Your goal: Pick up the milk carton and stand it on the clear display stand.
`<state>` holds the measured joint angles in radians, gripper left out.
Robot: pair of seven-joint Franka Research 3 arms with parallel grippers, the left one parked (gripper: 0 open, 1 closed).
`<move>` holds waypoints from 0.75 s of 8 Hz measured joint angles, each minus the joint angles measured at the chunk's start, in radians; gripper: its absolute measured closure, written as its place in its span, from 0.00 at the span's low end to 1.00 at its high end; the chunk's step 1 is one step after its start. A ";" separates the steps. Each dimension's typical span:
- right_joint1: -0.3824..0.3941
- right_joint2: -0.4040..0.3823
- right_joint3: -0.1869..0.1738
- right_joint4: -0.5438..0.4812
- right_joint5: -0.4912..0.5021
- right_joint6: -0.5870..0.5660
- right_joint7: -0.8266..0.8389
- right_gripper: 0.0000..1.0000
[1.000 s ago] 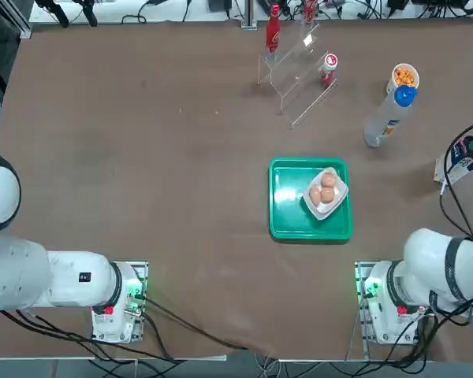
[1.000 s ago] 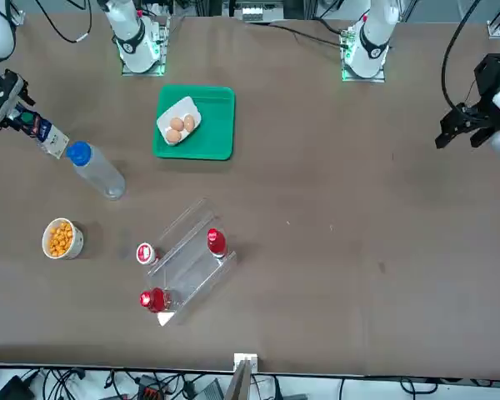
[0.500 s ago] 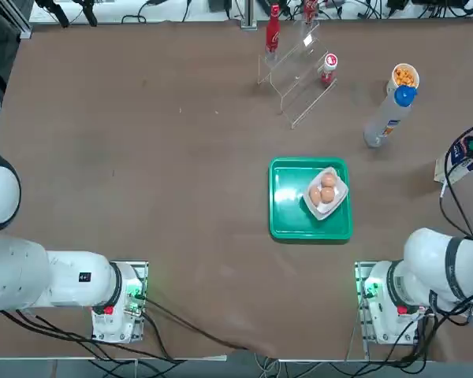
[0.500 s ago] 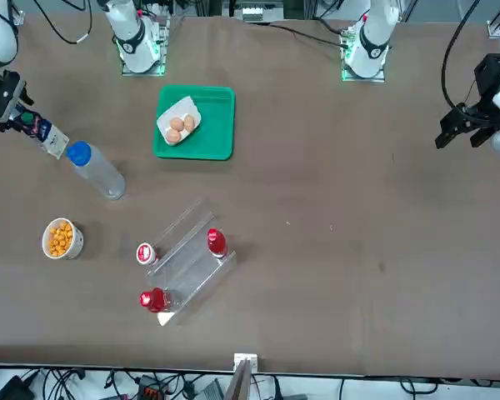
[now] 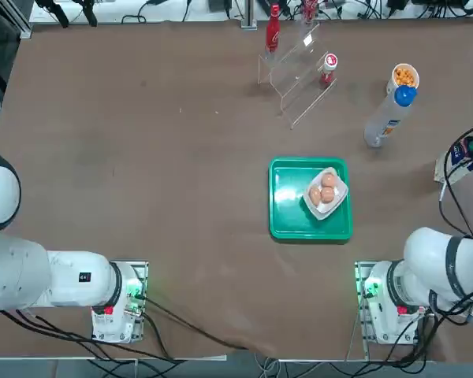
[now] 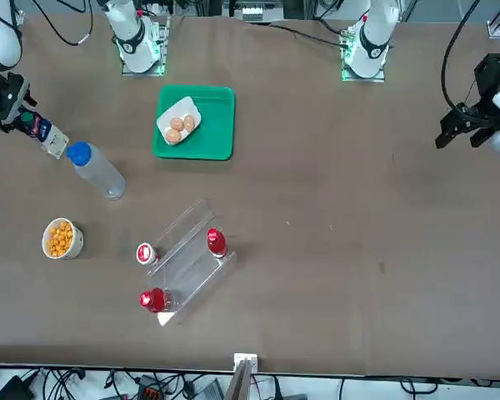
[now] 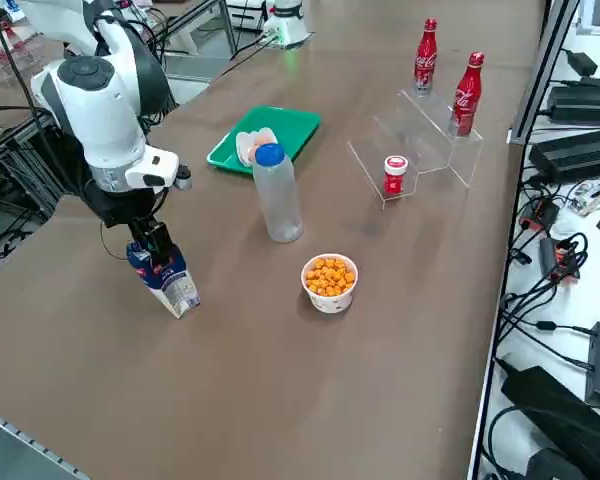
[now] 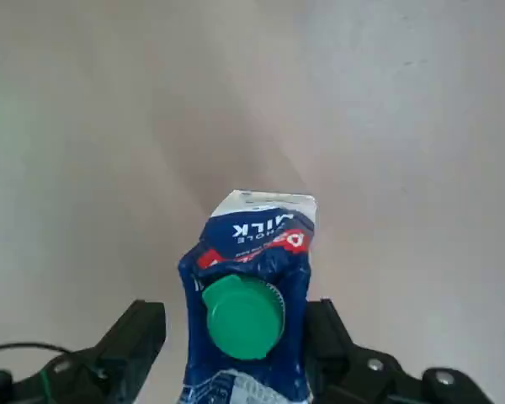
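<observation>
**Carton gripped at the worktop's right edge**

The end effector is clenched on the milk carton at its dark blue top, near the worktop's right edge, the carton tilted. The clear display stand sits well apart at the far edge, red bottles on and beside it. Between them lie a white bottle, a snack cup and a green tray. Cables crowd the floor beyond the far edge. Compared with a second ago, the carton has stayed in place. The right arm reaches down from above.
</observation>
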<state>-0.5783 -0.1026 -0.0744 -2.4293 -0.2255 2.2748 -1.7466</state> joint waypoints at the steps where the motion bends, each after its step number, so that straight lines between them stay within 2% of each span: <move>1: 0.000 0.004 0.001 0.000 -0.010 0.003 -0.001 0.15; 3: 0.000 0.005 0.005 0.000 -0.015 0.013 -0.002 0.26; 6: 0.000 0.018 0.006 0.000 -0.016 0.027 -0.003 0.26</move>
<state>-0.5783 -0.0847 -0.0687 -2.4294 -0.2413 2.3018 -1.7491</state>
